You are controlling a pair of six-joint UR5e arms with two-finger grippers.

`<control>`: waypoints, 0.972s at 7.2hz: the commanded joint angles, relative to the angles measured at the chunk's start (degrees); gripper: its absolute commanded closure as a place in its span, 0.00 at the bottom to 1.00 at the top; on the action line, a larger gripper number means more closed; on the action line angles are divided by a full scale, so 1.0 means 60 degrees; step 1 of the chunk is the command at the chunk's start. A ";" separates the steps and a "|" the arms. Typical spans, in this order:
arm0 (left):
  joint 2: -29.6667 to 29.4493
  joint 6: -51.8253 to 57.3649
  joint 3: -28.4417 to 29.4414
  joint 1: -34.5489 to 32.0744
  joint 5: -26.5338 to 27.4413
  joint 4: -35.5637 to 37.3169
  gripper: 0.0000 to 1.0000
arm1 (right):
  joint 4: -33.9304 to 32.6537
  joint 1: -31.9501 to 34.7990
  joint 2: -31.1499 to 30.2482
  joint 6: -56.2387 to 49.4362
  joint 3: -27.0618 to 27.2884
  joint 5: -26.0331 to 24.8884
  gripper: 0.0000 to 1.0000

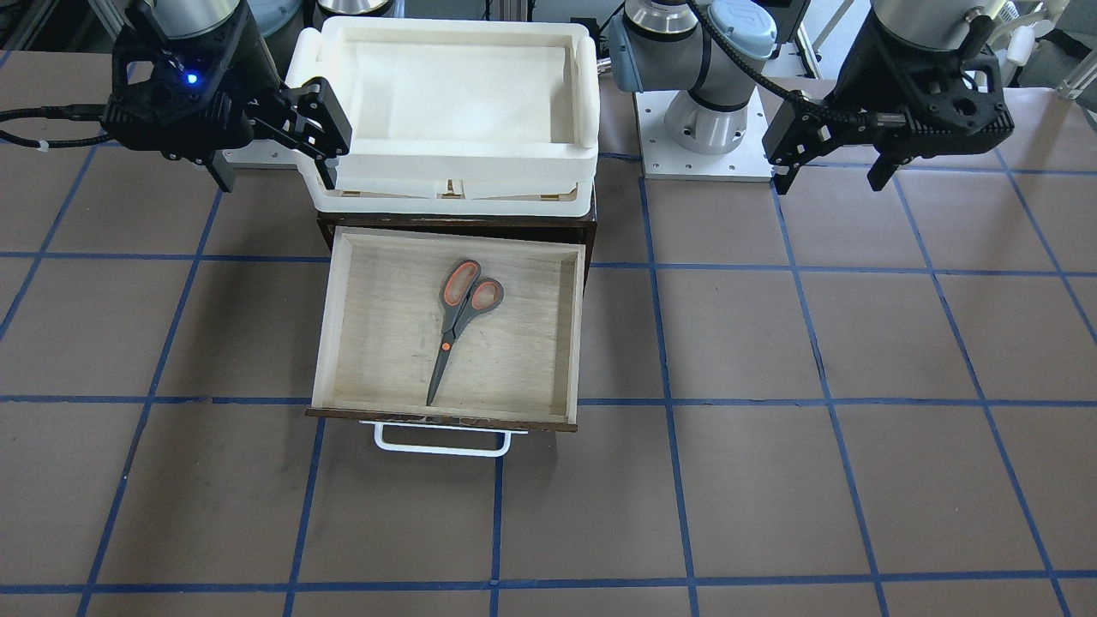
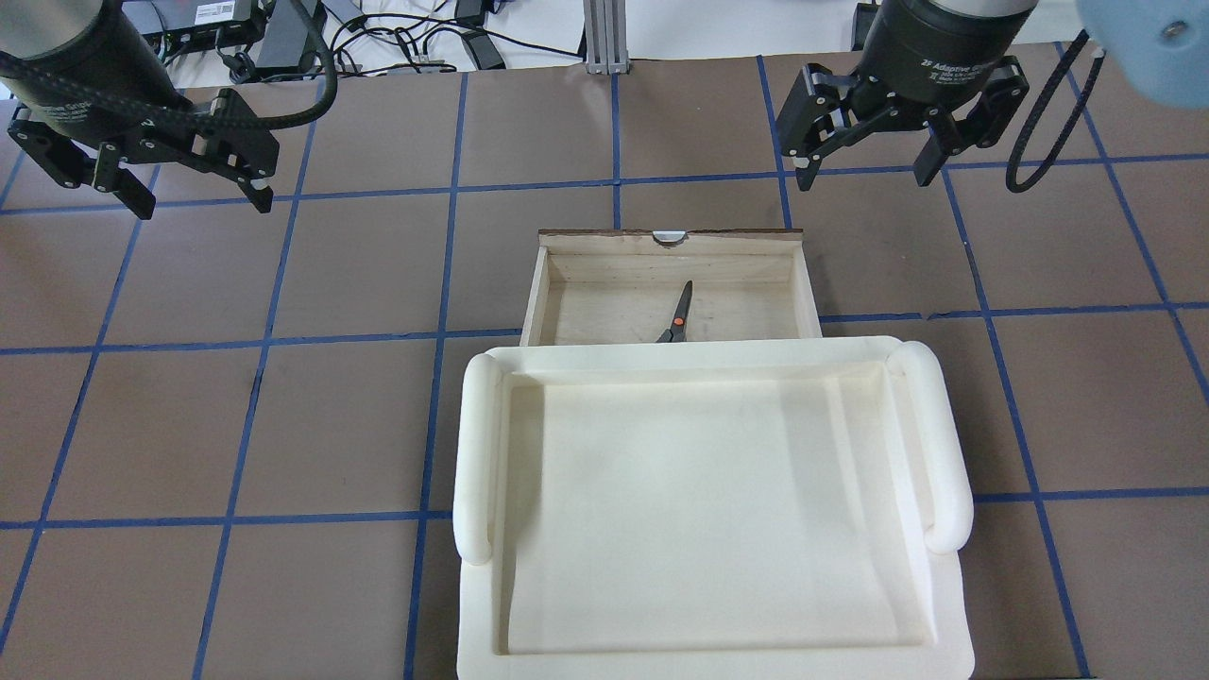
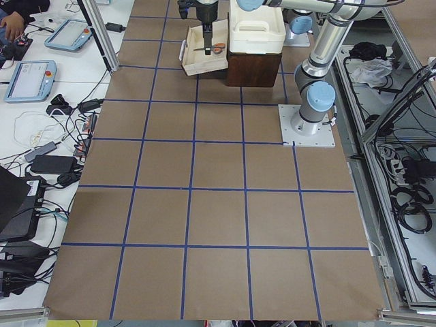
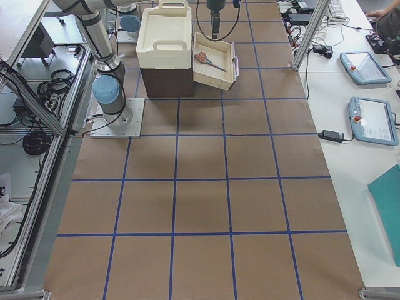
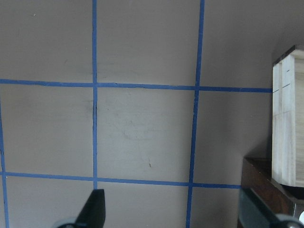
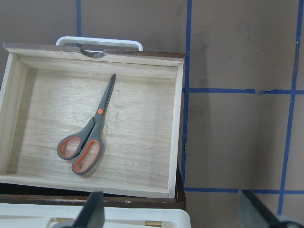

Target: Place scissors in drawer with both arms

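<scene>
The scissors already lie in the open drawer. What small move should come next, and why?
Probably lower the right gripper toward the drawer's dark front to push it shut: the scissors lie flat inside, and both it and the left gripper are open, empty.

Front and overhead cameras face each other across the drawer (image 1: 514,343) (side cameras far back); wrist cameras look down.

scissors (image 1: 458,321) | closed, flat | inside pulled-out drawer (image 1: 343,343)

drawer (image 1: 368,326): pale matt wood (grain visible) | scissors (image 1: 458,321): dark metal blades, grey plastic handles | table (image 1: 857,343): matt brown
</scene>
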 commanded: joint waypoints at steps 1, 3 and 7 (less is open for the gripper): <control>-0.0063 -0.0017 -0.0029 -0.0003 -0.0031 0.0048 0.00 | -0.0022 0.0000 0.0008 -0.0019 0.0000 0.0032 0.00; -0.0093 0.0740 -0.0145 -0.0003 -0.0118 0.0296 0.00 | -0.0051 -0.0014 0.0008 -0.0078 0.0000 0.0031 0.00; -0.0064 0.0745 -0.0190 0.0012 -0.0192 0.0574 0.00 | -0.0271 -0.0014 0.0022 -0.0092 0.0000 0.0061 0.00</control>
